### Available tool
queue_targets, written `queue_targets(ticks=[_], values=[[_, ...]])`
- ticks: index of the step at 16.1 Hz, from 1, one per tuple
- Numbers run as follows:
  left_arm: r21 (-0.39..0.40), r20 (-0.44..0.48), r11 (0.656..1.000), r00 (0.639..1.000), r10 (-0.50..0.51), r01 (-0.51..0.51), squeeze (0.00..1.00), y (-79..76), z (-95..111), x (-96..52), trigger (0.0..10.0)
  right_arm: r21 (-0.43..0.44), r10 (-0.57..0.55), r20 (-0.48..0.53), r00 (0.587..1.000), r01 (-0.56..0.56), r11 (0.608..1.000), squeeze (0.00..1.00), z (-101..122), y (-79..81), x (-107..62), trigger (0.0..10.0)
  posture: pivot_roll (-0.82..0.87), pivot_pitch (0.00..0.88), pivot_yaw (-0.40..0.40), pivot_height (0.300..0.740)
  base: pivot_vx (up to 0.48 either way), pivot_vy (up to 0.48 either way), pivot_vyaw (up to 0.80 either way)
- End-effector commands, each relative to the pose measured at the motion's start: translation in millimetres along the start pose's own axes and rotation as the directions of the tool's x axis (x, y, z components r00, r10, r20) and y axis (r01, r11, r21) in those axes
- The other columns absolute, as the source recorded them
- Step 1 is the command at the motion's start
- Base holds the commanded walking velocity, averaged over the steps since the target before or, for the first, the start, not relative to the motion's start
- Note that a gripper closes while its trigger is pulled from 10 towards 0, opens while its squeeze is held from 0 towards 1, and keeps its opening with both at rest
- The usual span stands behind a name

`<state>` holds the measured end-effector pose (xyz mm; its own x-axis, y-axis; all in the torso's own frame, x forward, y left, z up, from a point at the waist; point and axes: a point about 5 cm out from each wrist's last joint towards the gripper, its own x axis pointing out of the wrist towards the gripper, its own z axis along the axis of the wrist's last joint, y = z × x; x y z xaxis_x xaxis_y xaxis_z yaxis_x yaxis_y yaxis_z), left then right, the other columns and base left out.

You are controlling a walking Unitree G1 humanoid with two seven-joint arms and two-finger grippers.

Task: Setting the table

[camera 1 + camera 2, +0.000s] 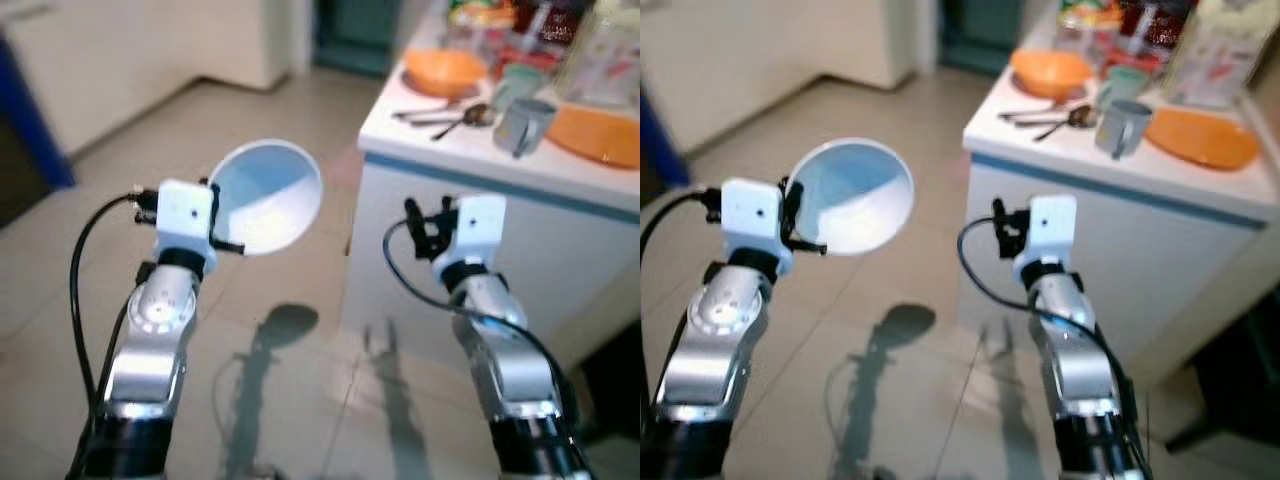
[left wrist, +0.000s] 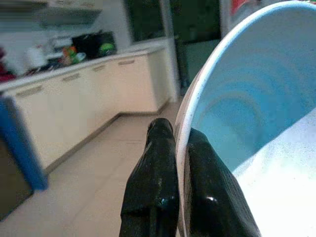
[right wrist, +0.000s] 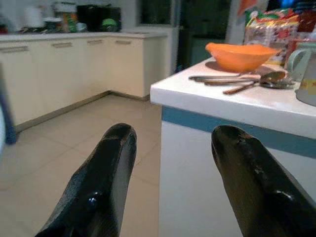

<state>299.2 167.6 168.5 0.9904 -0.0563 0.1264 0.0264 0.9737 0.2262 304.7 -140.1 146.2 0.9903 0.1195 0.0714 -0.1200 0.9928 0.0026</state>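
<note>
From the head views, the left gripper [image 1: 222, 215] carries a pale blue bowl [image 1: 268, 195] over the floor, left of the white table [image 1: 470, 160], probably bound for it; the left wrist view shows fingers [image 2: 153, 192] pinching its rim; the right wrist view shows the right gripper [image 3: 173, 173] spread wide and empty near the table's edge, with an orange bowl [image 3: 239, 54] and spoons [image 3: 237, 79] farther back.

Both arms [image 1: 150, 340] were silver metal, rounded and glossy, turning black near the bottom edge of the frame. Each wrist carried a white boxy block [image 1: 187, 215] with a small dark dot on its face. A black cable [image 1: 85, 260] looped from the left block down along the arm; another [image 1: 400, 270] curved beside the right arm [image 1: 505, 350]. The right gripper [image 3: 173, 163] had thick, glossy black fingers [image 3: 98, 187] with rounded tips
</note>
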Motion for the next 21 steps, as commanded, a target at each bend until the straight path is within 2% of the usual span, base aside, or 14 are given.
queue_targets(ticks=[1,2,4,9,14,18,21], values=[[0.003,0.052,1.000,0.998,-0.019,0.019,0.00,-4.6,11.3,2.4,10.0,-0.003,-0.015,0.017,1.000,0.015,1.000,0.00,5.3,-4.2,0.4,10.0,0.10,0.000,-0.021,0.740,0.000,-0.337,0.80],[0.001,0.050,1.000,0.999,-0.018,0.018,0.00,-4.5,10.1,3.2,10.0,-0.014,-0.002,0.013,1.000,0.002,1.000,0.00,3.9,-3.3,0.3,10.0,0.10,0.000,-0.021,0.740,0.000,-0.341,0.80],[0.004,0.047,1.000,0.999,-0.027,0.027,0.00,-7.3,8.7,0.2,10.0,0.031,-0.041,0.006,0.999,0.040,0.999,0.00,1.8,-8.7,-2.5,10.0,0.10,0.000,-0.026,0.740,0.000,-0.341,0.00],[-0.020,0.040,0.999,0.999,-0.028,0.029,0.00,-11.9,7.5,-3.2,10.0,0.022,-0.025,-0.018,1.000,0.025,0.999,0.00,-2.2,-9.5,-7.9,10.0,0.09,0.000,-0.038,0.740,0.000,-0.340,0.00],[-0.019,0.043,1.000,0.999,-0.009,0.009,0.00,-8.1,7.6,-2.0,10.0,0.021,-0.050,0.006,0.999,0.050,0.999,0.00,3.5,-11.8,-5.6,10.0,0.08,0.000,-0.039,0.740,0.000,-0.340,0.00],[-0.031,0.052,0.999,0.998,-0.021,0.022,0.00,-16.3,9.5,0.5,10.0,0.020,-0.085,0.013,0.996,0.084,0.996,0.00,5.5,-21.0,-5.4,10.0,0.08,0.000,-0.045,0.740,0.000,-0.341,0.00],[-0.037,0.050,0.999,0.999,-0.012,0.013,0.00,-14.0,8.5,0.8,10.0,0.016,-0.083,0.022,0.996,0.083,0.996,0.00,8.2,-19.9,-3.9,10.0,0.07,0.000,-0.039,0.740,0.000,-0.339,0.00]])
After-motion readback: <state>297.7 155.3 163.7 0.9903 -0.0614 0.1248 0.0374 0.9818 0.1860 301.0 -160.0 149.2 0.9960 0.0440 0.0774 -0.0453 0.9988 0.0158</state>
